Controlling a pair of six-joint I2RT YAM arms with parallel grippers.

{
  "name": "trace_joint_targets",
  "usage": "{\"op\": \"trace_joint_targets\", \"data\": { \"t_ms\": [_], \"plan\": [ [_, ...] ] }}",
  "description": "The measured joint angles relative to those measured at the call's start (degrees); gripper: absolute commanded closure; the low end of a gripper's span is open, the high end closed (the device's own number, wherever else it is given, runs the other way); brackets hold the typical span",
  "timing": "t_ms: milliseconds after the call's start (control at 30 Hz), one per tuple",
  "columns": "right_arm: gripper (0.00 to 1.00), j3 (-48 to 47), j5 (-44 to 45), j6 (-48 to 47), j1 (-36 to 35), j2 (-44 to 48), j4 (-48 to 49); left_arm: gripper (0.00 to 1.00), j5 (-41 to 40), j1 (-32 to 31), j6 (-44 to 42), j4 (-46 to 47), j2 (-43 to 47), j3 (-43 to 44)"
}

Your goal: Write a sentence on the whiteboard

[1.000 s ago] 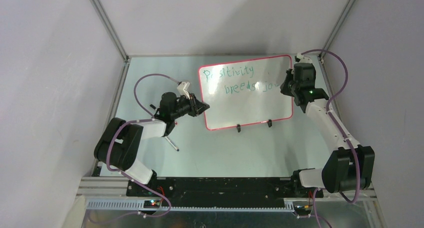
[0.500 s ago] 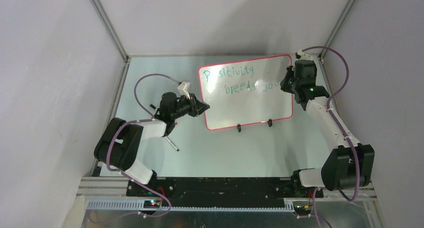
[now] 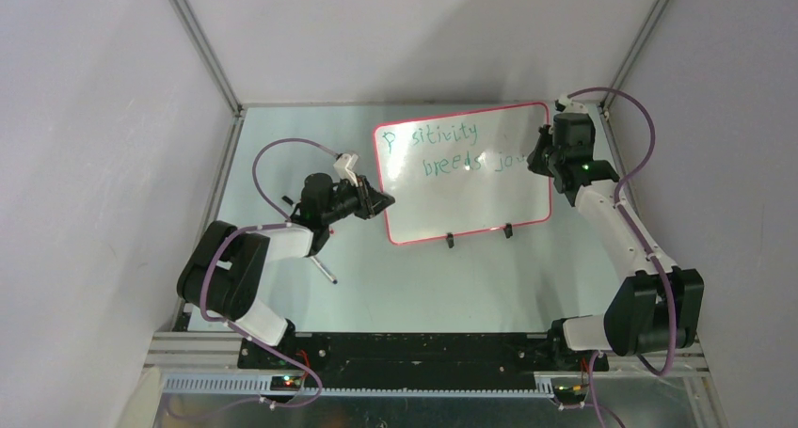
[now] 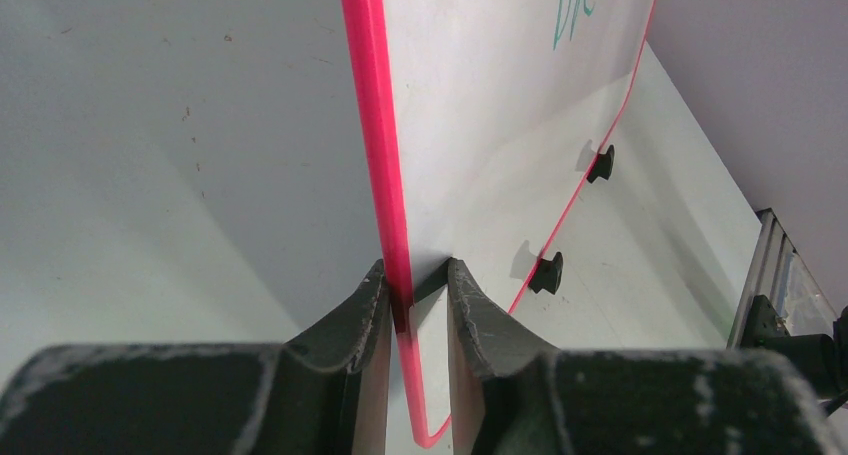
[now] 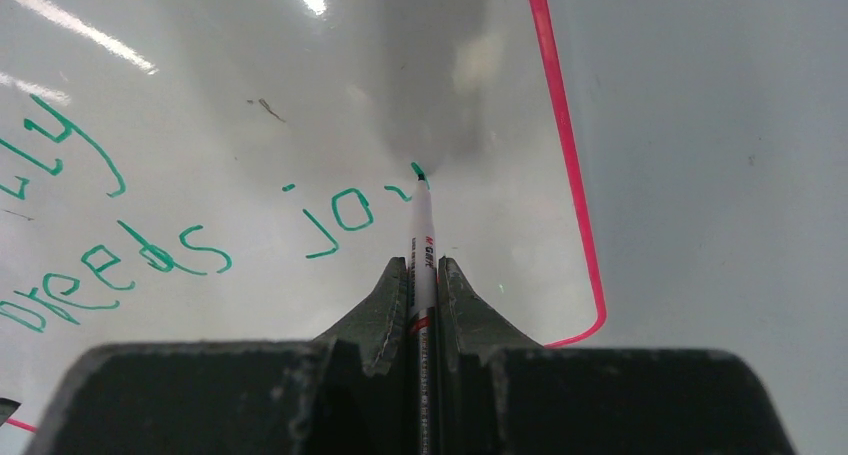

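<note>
Green handwriting, the sentence (image 3: 450, 149), runs in two lines across the upper part of the whiteboard (image 3: 470, 202). The lower line reads "breeds jo", with a short fleck just right of the "o". The board stands on two small black feet at its lower edge.

The right gripper (image 5: 421, 263) is pressed together on a thin marker (image 5: 422, 240), whose long axis points straight out from the fingers at the board. Its green tip sits at that fleck, between the "o" and the pink right rim, though contact cannot be confirmed. The last letter likely belongs there, and the right arm is the nearer one.

The left gripper (image 4: 415, 270) pinches the board's left edge, steadying it.
</note>
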State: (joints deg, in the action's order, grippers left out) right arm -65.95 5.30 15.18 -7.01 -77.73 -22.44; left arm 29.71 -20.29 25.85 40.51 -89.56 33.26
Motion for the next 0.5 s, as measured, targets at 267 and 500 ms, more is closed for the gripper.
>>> {"op": "trace_joint_targets", "data": {
  "t_ms": [267,500],
  "plan": [
    [1.00,1.55,0.04,0.24,0.02,0.33,-0.17,0.77,0.02,-0.09,0.00,0.02,0.00,0.00],
    [1.00,3.65,0.07,0.24,0.07,1.27,-0.50,0.77,0.02,-0.11,0.00,0.02,0.00,0.00]
  ]
}}
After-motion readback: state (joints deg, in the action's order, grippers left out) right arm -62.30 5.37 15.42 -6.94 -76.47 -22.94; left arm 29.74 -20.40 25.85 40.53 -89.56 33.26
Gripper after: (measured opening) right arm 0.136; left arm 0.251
